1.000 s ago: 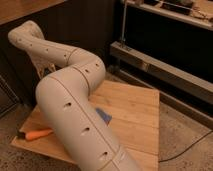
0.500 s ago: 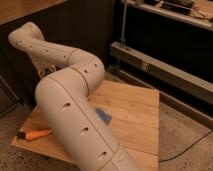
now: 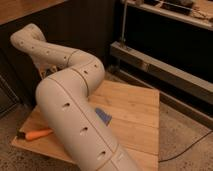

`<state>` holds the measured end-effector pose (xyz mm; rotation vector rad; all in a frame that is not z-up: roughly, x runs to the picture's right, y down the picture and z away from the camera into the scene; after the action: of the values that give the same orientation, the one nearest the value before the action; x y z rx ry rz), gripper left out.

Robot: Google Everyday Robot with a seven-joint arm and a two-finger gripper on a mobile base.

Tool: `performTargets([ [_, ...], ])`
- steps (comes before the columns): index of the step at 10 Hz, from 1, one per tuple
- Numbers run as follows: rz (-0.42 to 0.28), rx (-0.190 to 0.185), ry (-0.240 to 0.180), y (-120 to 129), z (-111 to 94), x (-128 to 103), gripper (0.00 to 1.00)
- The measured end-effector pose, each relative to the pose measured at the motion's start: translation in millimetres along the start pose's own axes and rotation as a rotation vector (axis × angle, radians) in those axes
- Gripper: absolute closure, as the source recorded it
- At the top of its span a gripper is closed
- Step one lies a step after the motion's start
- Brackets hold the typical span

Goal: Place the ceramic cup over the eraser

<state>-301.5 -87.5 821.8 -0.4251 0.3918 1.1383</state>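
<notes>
The arm has moved only slightly. Behind the arm (image 3: 75,115) at the upper left, the hidden gripper stays pressed together. Cup and eraser are hidden too; it should find them first.

High view behind arm (image 3: 70,107), gripper hidden

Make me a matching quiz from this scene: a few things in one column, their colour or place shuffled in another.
1. robot arm
2. sponge
3. orange object
4. wooden board

A. blue, peeking out beside the arm
B. lying near the board's left edge
C. white, bending across the front
D. pale planks under the small items

Pairs: 1-C, 2-A, 3-B, 4-D.

The end effector is out of sight, past the arm's far end at the left.
</notes>
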Motion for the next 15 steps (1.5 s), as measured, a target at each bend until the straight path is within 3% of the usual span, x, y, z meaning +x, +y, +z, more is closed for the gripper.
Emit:
performTargets([
  [3,0.0,0.008,0.006,-1,4,0,1.0],
  [4,-0.007,0.011,0.007,-1,6,0,0.95],
  [7,-0.017,0.012,0.014,1,11,1,0.69],
  [8,-0.017,0.013,0.02,0,14,2,0.55],
  [11,-0.02,0.012,0.03,0,19,4,0.28],
  [15,-0.06,0.001,0.014,7,18,2,0.23],
])
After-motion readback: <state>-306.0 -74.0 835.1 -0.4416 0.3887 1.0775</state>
